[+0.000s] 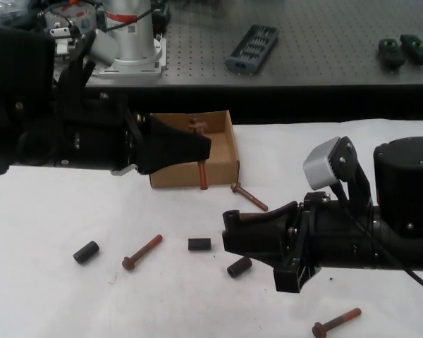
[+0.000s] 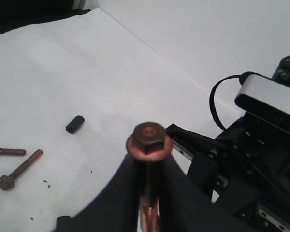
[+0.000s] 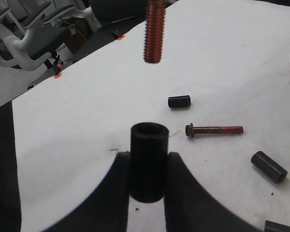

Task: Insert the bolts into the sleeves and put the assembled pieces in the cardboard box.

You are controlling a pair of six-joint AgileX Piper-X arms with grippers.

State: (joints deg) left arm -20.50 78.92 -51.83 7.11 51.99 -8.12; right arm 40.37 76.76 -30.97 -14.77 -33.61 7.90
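Bolt point(image 2: 148, 141) was clamped in left gripper point(image 2: 149, 169), sleeve point(image 3: 149, 145) in right gripper point(image 3: 148, 183); any misalignment was judged liable to jam threads at rim.

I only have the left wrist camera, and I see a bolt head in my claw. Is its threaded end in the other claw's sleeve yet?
Observer: Not yet. In the right wrist view the threaded tip of the bolt is short of the open mouth of the sleeve held in the right claw, with a gap between.
Operator: How many loose sleeves are lying around?
Observer: The high view shows three loose sleeves on the white cloth.
Operator: And where's the cardboard box?
Observer: In the high view the cardboard box sits just behind the left claw.
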